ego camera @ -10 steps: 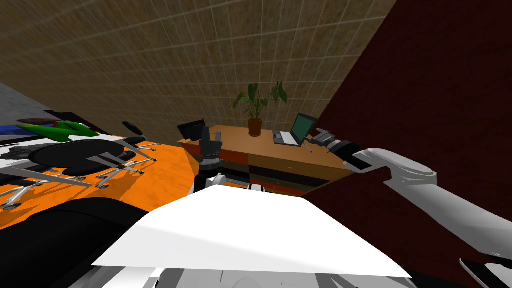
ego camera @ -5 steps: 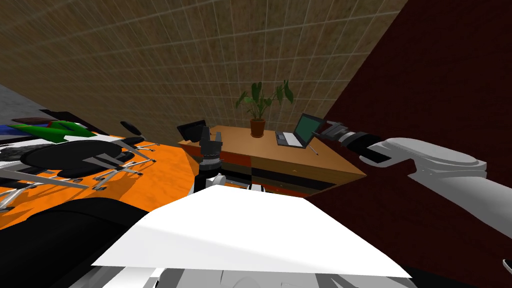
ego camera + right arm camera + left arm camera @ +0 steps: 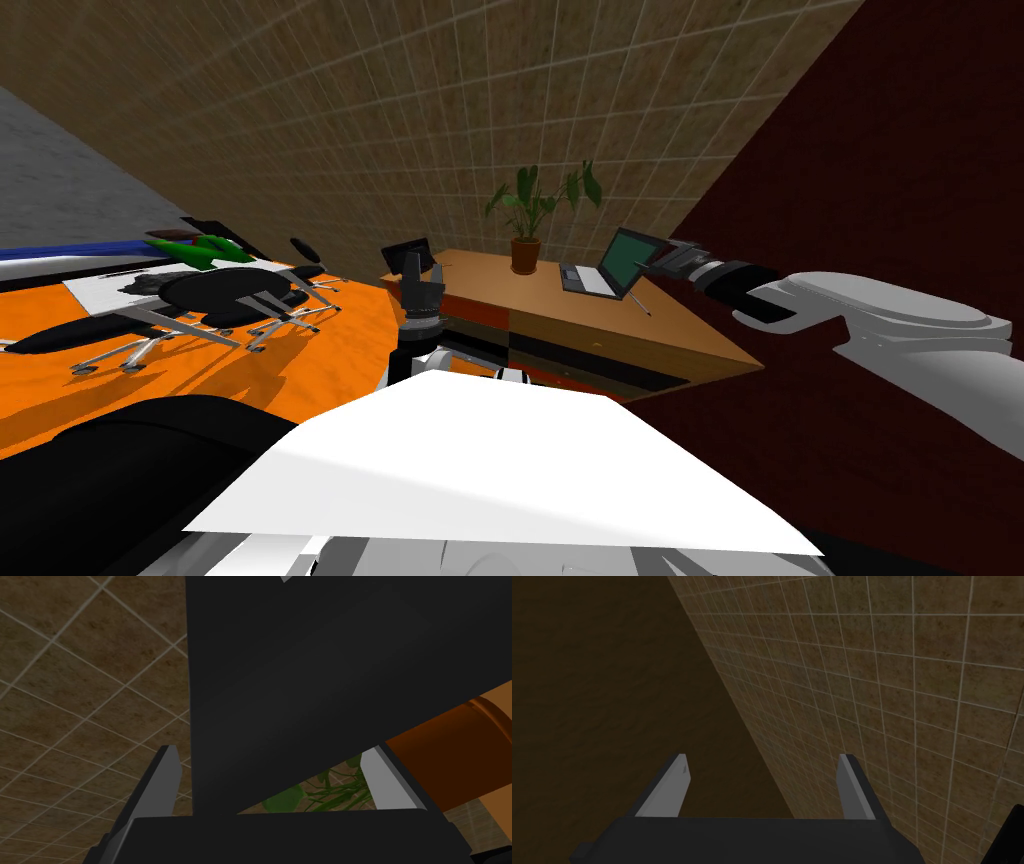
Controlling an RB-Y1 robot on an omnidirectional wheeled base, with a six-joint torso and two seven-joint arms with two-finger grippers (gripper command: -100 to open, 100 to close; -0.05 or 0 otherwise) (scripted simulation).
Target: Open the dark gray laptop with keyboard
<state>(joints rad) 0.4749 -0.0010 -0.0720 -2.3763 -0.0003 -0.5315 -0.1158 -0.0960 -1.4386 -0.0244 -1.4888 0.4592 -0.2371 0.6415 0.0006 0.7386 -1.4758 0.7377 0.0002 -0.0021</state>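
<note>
Within the last second my right arm had risen from beside the dark grey laptop with green screen and pale keyboard [image 3: 612,268], open at the right end of the brown wooden desk [image 3: 560,312], to behind its lid. The right gripper [image 3: 270,750] stood spread and empty, close against the lid's dark back. Whether the lid had swung wider I could not tell. The left gripper [image 3: 762,758] was spread too, holding nothing. The desk held two laptops, counting a small black one [image 3: 408,256], one potted green plant [image 3: 527,225] and one thin pen [image 3: 640,301].
</note>
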